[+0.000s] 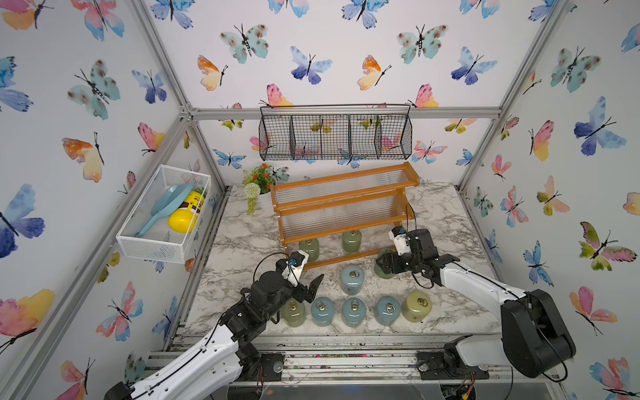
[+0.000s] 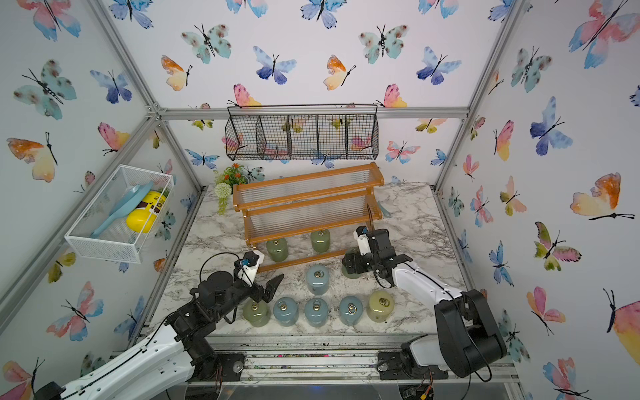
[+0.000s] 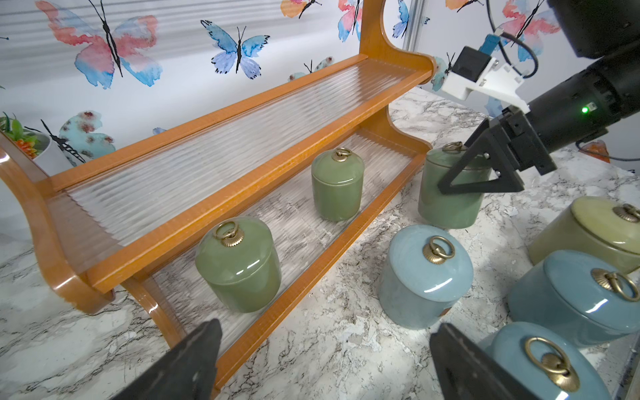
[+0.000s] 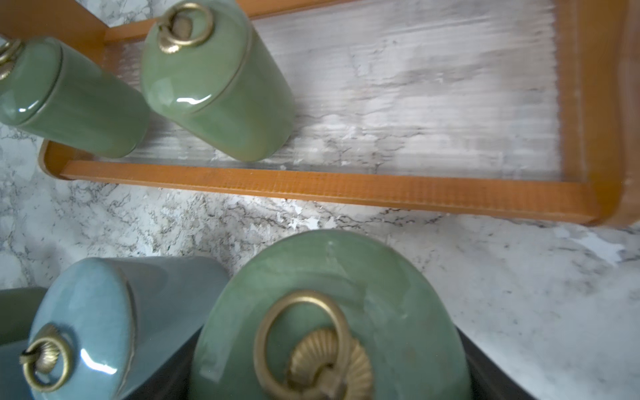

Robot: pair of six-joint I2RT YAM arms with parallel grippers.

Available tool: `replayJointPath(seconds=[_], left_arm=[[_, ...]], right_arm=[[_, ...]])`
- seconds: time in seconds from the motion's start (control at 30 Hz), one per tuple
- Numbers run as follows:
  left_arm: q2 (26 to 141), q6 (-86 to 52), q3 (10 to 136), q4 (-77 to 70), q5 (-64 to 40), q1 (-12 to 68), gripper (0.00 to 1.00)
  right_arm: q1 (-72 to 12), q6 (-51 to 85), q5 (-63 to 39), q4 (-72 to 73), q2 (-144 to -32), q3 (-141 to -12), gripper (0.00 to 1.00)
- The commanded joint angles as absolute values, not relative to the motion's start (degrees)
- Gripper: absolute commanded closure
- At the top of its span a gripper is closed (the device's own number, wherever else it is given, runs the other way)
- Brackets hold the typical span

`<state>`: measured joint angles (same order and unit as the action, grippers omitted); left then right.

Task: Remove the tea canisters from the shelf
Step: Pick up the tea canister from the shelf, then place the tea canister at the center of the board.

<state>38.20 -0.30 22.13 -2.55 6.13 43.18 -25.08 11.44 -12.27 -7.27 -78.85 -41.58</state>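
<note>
The shelf (image 1: 346, 207) (image 2: 308, 207) stands at the back of the marble table. Its upper tiers are bare. Two green tea canisters (image 1: 309, 248) (image 1: 352, 240) stand on its lowest tier (image 3: 304, 214). My right gripper (image 1: 382, 265) (image 4: 329, 346) is shut on a third green canister (image 4: 329, 277) (image 3: 446, 204), just off the shelf's right front corner, its base a little above the marble. In front stand one blue canister (image 1: 352, 278) and a row of several: green (image 1: 293, 311), blue ones (image 1: 354, 310), pale yellow (image 1: 416, 305). My left gripper (image 1: 308, 290) (image 3: 327, 343) hangs open and empty before the shelf's front rail.
A white mesh basket (image 1: 162, 214) on the left wall holds a yellow bottle (image 1: 187, 213) and a blue scoop. A black wire basket (image 1: 336, 133) hangs above the shelf. A potted plant (image 1: 259, 187) stands at the shelf's back left.
</note>
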Motion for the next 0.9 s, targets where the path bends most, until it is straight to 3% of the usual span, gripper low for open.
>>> replayJointPath(seconds=[0.0, 0.3, 0.87], left_arm=[[38.21, -0.36, 22.29, -2.64, 5.37, 42.94, 0.02], [38.17, -0.26, 22.24, -2.19, 4.33, 42.92, 0.01], [38.14, -0.44, 21.9, -2.18, 4.66, 43.0, 0.01]], right_arm=[[-27.25, 13.82, -9.36, -3.8, -76.9, -41.48, 0.26], [-32.32, 18.06, -0.9, -4.44, -76.91, -38.46, 0.25], [-35.69, 20.85, 3.24, -6.86, -74.19, -35.87, 0.21]])
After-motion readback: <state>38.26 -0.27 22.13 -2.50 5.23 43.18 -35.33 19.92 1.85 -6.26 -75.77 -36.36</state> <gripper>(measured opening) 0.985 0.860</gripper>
